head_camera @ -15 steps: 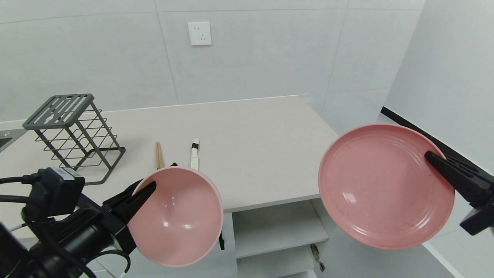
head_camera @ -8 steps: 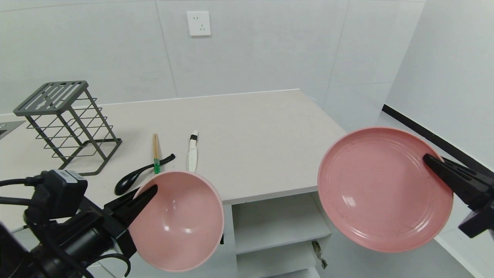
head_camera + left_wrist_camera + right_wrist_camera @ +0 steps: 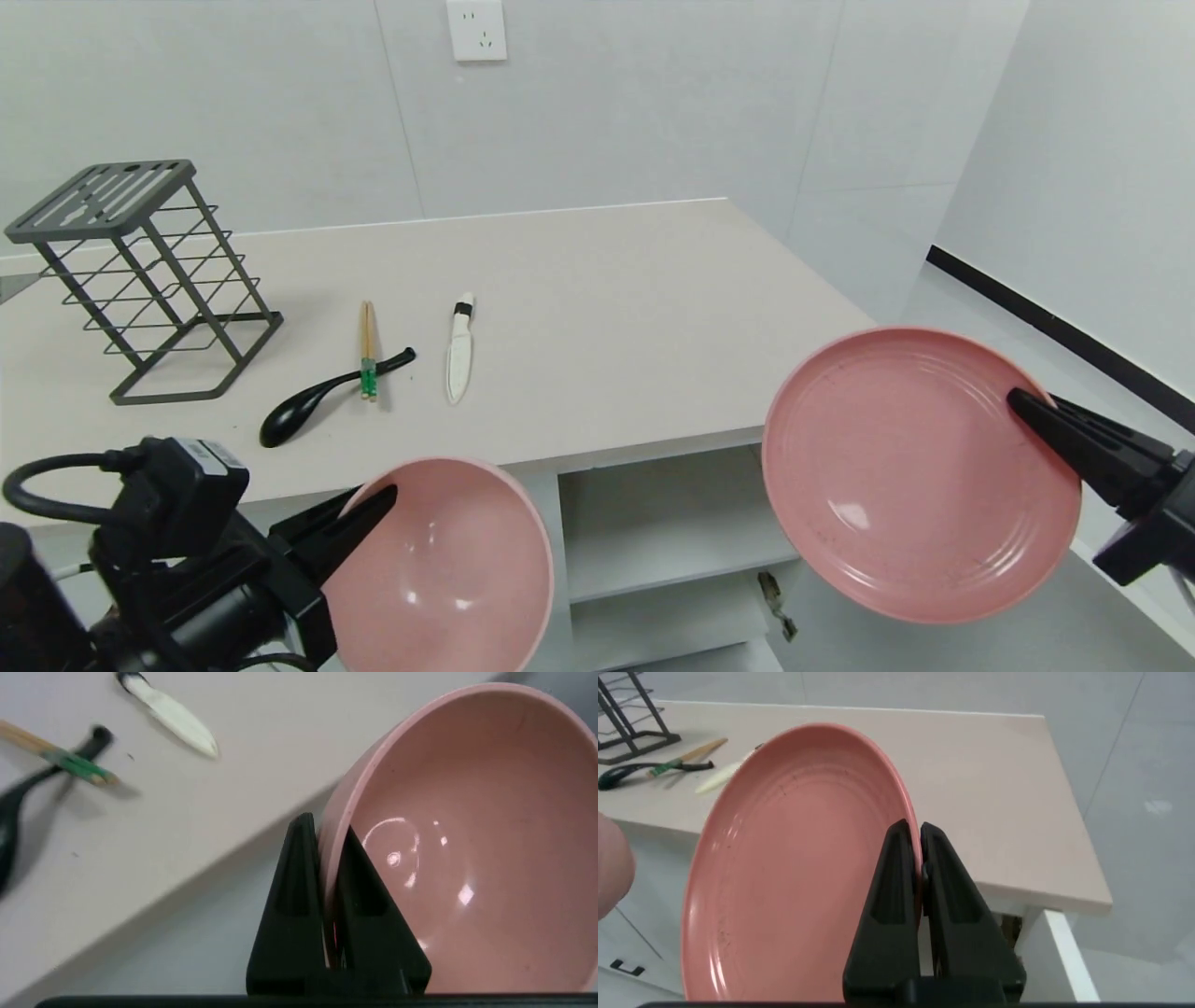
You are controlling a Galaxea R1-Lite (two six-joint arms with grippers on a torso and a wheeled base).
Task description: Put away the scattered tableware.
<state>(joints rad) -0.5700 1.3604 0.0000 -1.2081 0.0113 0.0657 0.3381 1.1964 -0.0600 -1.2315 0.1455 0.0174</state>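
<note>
Left gripper (image 3: 387, 490) is clamping the rim of the pink bowl (image 3: 448, 569), fingers pinched on either side of the wall (clear in the left wrist view, gripper (image 3: 322, 831), bowl (image 3: 467, 840)). The bowl is hanging just before the counter's (image 3: 607, 308) front edge, standing on its rim, opening facing back at the robot. Right gripper (image 3: 1013, 397) is squeezing the pink plate's (image 3: 915, 476) rim the same way, fingers closed on it; the plate is off the counter's front right corner, tilted up on edge, face toward the robot. Both are round, so no long axis.

Since a second ago the whole head view is shifting (camera move, not the things). The bowl is now sitting lower against the counter edge and uncovering the black spoon (image 3: 308, 406). Probably both dishes are being carried toward the open shelves (image 3: 672, 541) under the counter; neither is stowed yet.

On the counter near the front edge: the spoon is lying diagonal, scoop toward the front left; chopsticks (image 3: 368, 350) and white knife (image 3: 458, 347) are running front-to-back. The wire rack (image 3: 140, 271) is standing at the left edge.
</note>
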